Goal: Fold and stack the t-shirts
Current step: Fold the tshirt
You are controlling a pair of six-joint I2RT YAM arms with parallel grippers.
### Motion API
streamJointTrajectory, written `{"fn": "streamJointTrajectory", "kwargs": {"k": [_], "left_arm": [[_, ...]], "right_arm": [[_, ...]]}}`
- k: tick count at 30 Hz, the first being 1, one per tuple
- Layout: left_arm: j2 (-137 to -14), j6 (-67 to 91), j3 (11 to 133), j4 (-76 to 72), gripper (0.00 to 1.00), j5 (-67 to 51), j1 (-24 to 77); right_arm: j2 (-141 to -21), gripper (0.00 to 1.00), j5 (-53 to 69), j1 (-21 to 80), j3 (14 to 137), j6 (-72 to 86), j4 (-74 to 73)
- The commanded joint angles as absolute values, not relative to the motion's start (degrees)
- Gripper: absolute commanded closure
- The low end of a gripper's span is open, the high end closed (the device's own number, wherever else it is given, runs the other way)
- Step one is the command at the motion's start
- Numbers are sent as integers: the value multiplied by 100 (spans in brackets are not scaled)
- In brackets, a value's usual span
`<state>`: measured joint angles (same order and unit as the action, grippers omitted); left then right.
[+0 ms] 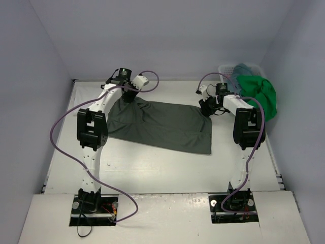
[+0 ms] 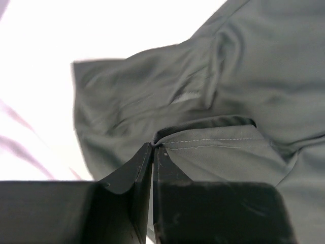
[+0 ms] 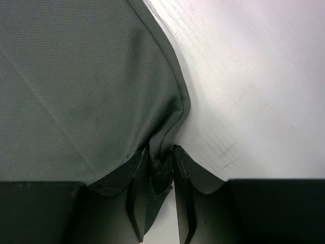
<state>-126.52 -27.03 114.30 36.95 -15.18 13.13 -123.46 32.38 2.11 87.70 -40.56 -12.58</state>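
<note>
A dark grey-green t-shirt (image 1: 162, 128) lies spread across the middle of the white table (image 1: 152, 168). My left gripper (image 1: 129, 95) is shut on its far left corner, pinching a stitched hem (image 2: 213, 140) between the fingertips (image 2: 153, 147). At the shirt's far right corner my right gripper (image 1: 208, 108) is shut on a bunched fold of the cloth (image 3: 161, 165). The same dark shirt (image 3: 76, 86) fills the left of the right wrist view. A bright green t-shirt (image 1: 259, 94) and a teal-blue one (image 1: 245, 68) sit in the basket at the far right.
A white mesh basket (image 1: 226, 70) stands in the far right corner against the wall. Purple cables (image 1: 58, 132) loop from both arms. Grey walls close in on the table's left, back and right sides.
</note>
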Motion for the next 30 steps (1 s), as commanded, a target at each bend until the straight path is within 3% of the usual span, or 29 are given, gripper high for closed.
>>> {"fn": "streamJointTrajectory", "kwargs": {"k": [1,10,16,20,24,30], "left_arm": [[-12823,-2979,11813,4359,100,-1714,1538],[-13008,-3076,11698,4368,100,-1556,1898],[-12807,-2883,11278,3484,100,-617,1907],[-12498,-2707,10995,2971,59,-414,1898],[-12393,-2646,11100,2874,49,-264,1916],[-12085,-2549,11013,2505,46,-342,1907]], "right_arm": [[-12226,79,3234,325,8745,-4078,-1477],[-12173,79,3208,334,8701,-4113,-1485],[-12208,78,3269,343,8684,-4087,-1477],[-12234,78,3270,343,8657,-4087,-1468],[-12234,78,3270,351,8631,-4096,-1459],[-12252,78,3278,369,8622,-4096,-1450]]}}
